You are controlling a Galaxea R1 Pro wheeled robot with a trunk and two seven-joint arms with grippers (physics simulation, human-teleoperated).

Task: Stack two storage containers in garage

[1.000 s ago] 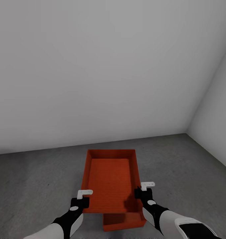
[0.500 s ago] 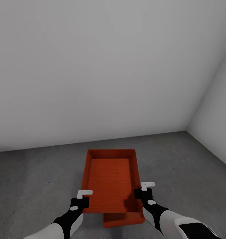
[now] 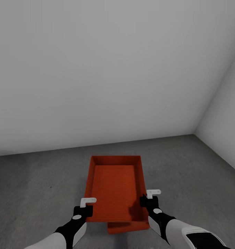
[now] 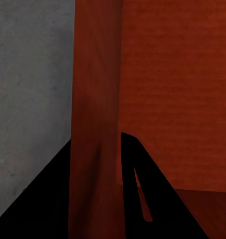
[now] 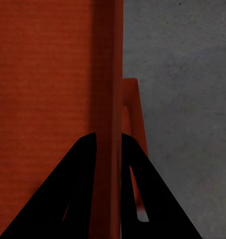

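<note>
- Closest to the robot, the second container (image 3: pixel 128 226) sits on the concrete floor (image 3: pixel 34 193). You can barely see it: just a red-orange strip and a corner (image 5: pixel 132 124) poking out from under the near edge of the held container (image 3: pixel 114 188).
- The left gripper (image 3: pixel 85 206) is clamped on the left wall (image 4: pixel 95 124) of the held container, one finger (image 4: pixel 142 199) inside and the other outside.
- The right gripper (image 3: pixel 147 200) pinches the right wall (image 5: pixel 109 124) the same way, dark fingers (image 5: pixel 78 189) on both sides of the rim.
- The held container is open-top, empty, roughly level, and held above the second container, shifted a bit past it toward the back wall (image 3: pixel 107 76).
- Beyond the held container there's grey floor running to the plain white back wall, which meets a side wall (image 3: pixel 224 131) off to its right.
</note>
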